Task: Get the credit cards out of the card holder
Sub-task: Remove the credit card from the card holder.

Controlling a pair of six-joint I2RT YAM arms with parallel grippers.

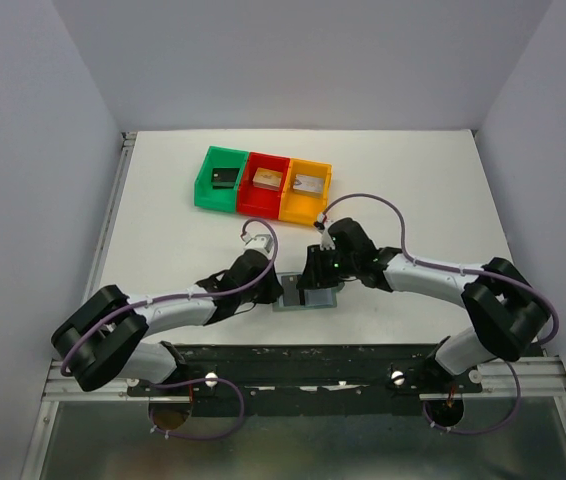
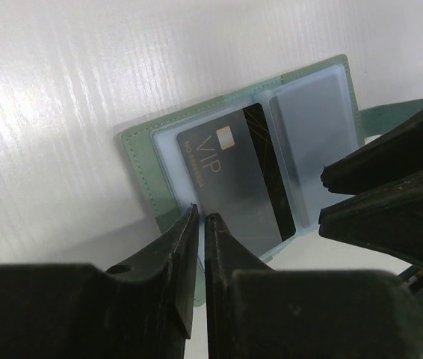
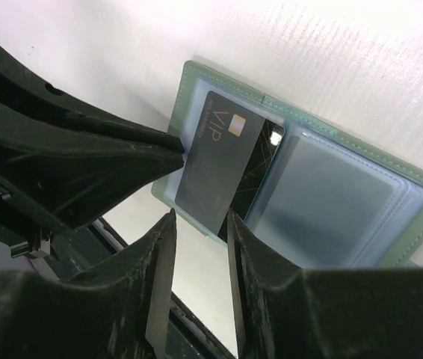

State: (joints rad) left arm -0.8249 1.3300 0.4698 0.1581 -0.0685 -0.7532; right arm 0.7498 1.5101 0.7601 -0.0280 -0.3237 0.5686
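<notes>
The card holder [image 1: 308, 299] lies open between my two grippers, grey-green with pale blue pockets [image 2: 309, 127]. A grey credit card marked VIP [image 2: 230, 183] and with a black stripe sits in one half. In the right wrist view the grey card [image 3: 219, 164] lies within the holder's edge [image 3: 421, 217]. My right gripper [image 3: 200, 217] is part open, its fingertips on either side of that card's near end. My left gripper [image 2: 200, 218] is closed to a thin slit at the holder's left edge.
Green [image 1: 203, 185], red [image 1: 248, 195] and orange [image 1: 288, 205] bins stand in a row at the back, each with a chunky piece inside. The black mounting rail [image 1: 303, 365] runs along the near table edge. White walls enclose the table on three sides.
</notes>
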